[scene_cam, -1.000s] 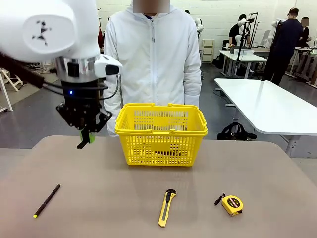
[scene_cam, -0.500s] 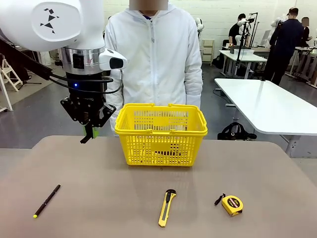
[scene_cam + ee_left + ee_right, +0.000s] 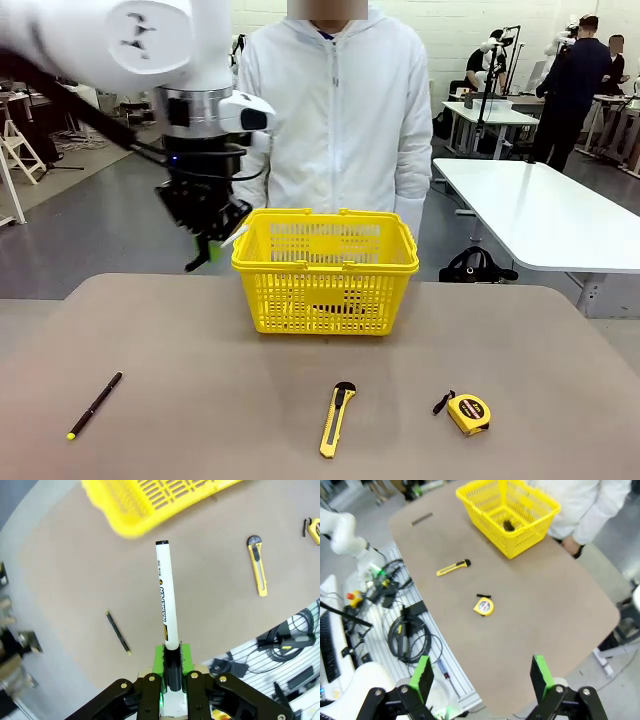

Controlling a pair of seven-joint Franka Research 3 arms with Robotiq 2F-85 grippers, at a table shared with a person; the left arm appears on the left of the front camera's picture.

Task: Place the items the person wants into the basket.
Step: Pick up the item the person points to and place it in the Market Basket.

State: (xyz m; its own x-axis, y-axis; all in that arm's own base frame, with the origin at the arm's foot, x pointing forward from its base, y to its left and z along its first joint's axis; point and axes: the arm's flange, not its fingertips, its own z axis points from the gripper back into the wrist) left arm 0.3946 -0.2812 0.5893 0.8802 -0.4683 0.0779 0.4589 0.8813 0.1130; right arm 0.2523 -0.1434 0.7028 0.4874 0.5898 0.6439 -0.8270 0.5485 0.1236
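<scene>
My left gripper (image 3: 207,252) hangs above the table just left of the yellow basket (image 3: 320,300), shut on a white marker (image 3: 235,237) whose tip points at the basket's left rim. In the left wrist view the gripper (image 3: 171,662) pinches the marker (image 3: 165,595) by its black cap, with the basket (image 3: 150,500) ahead. A thin black pen with a yellow tip (image 3: 95,405) lies at the table's front left, also seen from the wrist (image 3: 117,632). A small dark thing lies in the basket (image 3: 520,540). My right gripper (image 3: 481,677) is open, high above the table.
A yellow-and-black utility knife (image 3: 337,418) and a yellow tape measure (image 3: 468,412) lie near the front edge. The person (image 3: 335,110) in a white jacket stands right behind the basket, arms down. Bare tabletop surrounds the basket.
My left arm has carried the marker to the right and slightly up, from well left of the basket to its left rim. Nothing on the table has moved.
</scene>
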